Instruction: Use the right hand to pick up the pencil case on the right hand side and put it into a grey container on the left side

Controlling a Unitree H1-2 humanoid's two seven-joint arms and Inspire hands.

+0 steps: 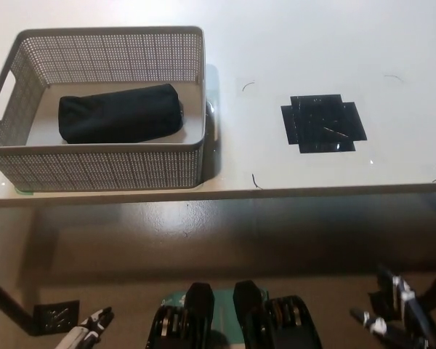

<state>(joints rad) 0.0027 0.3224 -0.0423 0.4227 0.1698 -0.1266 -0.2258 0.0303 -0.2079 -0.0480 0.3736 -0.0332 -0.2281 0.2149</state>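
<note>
We find the right robot hand low in the bottom right corner of the head view, below the near edge of the surface and well apart from everything on it. It holds nothing, and its black fingers with pale tips stand apart from one another. The left robot hand sits at the lower left corner, its black-and-white fingers in view, though we cannot tell whether it is spread or closed.

On the pale surface, nearest the right robot hand, we see a patch of black tape stuck flat in a rough cross shape, with nothing lying on it. A few thin dark curled marks sit around it on the surface.

Further left stands the grey container, a perforated basket with a handle slot cut in its left end wall. The pencil case, black and soft-looking, lies inside it on the floor of the basket, stretched lengthwise from left to right and slightly tilted, nearer the right wall than the left.
</note>
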